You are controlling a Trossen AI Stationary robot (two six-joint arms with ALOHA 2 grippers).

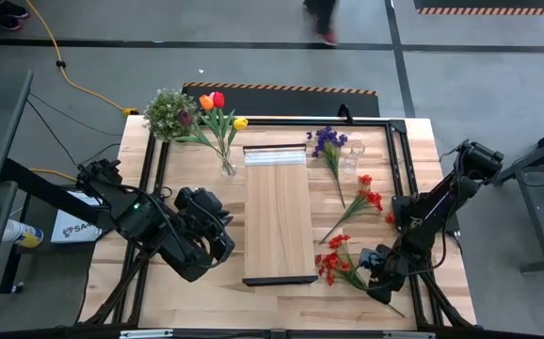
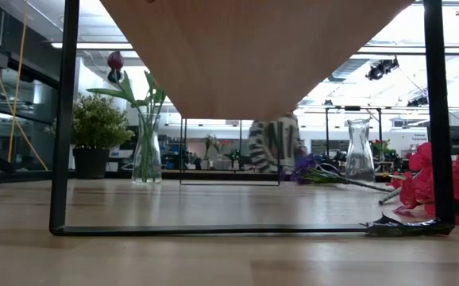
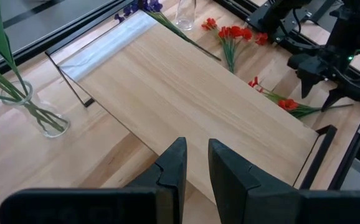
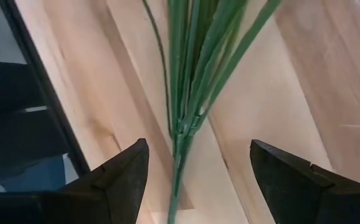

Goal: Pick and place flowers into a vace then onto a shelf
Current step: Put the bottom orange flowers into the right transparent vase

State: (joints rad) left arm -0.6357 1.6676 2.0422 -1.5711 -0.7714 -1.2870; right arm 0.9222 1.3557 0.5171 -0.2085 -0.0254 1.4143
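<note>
Right wrist view: right fingers point(image 4: 198, 180) wide astride red spray stem point(image 4: 183, 134); left fingers point(image 3: 195, 171) narrow, empty.

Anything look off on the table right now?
Nothing damaged or spilled. Tulips stand in a vase left of the shelf; the second vase on its right is empty. The purple sprig and red sprays lie loose on the table. Right gripper is open astride one stem.

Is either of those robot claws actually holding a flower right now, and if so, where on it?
No. The right gripper is open, its fingers either side of a red spray's green stem without closing on it. The left gripper hangs left of the shelf, holding nothing.
</note>
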